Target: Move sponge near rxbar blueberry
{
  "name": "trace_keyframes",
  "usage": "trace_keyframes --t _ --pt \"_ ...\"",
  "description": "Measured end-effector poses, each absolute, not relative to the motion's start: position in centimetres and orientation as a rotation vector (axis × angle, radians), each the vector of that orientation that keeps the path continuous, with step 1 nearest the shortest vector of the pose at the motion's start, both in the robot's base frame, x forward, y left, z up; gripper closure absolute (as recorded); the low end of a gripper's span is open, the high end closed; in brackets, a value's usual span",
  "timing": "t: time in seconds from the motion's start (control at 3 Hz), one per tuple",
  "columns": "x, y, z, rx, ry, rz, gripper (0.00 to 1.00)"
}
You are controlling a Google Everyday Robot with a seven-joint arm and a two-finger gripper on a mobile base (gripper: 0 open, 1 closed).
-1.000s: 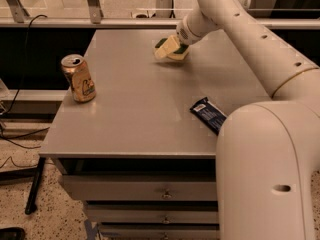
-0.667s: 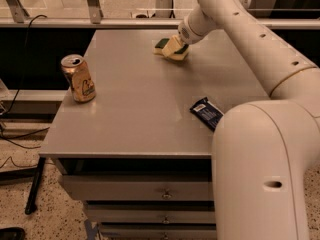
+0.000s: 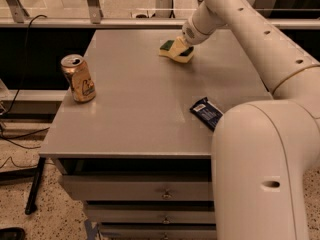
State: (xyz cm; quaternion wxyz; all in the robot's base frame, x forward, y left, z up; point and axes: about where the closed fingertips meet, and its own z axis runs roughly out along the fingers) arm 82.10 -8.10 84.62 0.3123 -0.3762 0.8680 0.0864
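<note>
The sponge [image 3: 173, 51], dark green on top over a pale yellow body, is at the far middle of the grey table [image 3: 140, 109], tilted. My gripper [image 3: 185, 48] comes down from the white arm at the back right and is shut on the sponge's middle. The rxbar blueberry [image 3: 206, 112], a dark navy wrapper with white marks, lies flat near the table's right front. My arm's large lower segment partly covers it. The sponge is well apart from the bar, farther back on the table.
A gold drink can [image 3: 78, 78] stands upright on the table's left side. My arm's bulky white segment [image 3: 265, 174] fills the right foreground. Drawers [image 3: 150, 191] sit under the table front. A railing [image 3: 95, 19] runs behind the table, and cables [image 3: 20, 134] lie at left.
The gripper and the sponge have shifted slightly to the right and a little toward the front. The can and the bar have not moved.
</note>
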Motion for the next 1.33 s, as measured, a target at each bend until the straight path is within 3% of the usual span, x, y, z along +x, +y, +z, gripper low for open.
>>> trace_keyframes --t 0.33,1.33 --pt "78.8 -9.6 86.7 -1.088 2.266 0.263 1.0" --pt "65.5 -20.5 88.1 -1.188 2.338 0.246 0.98"
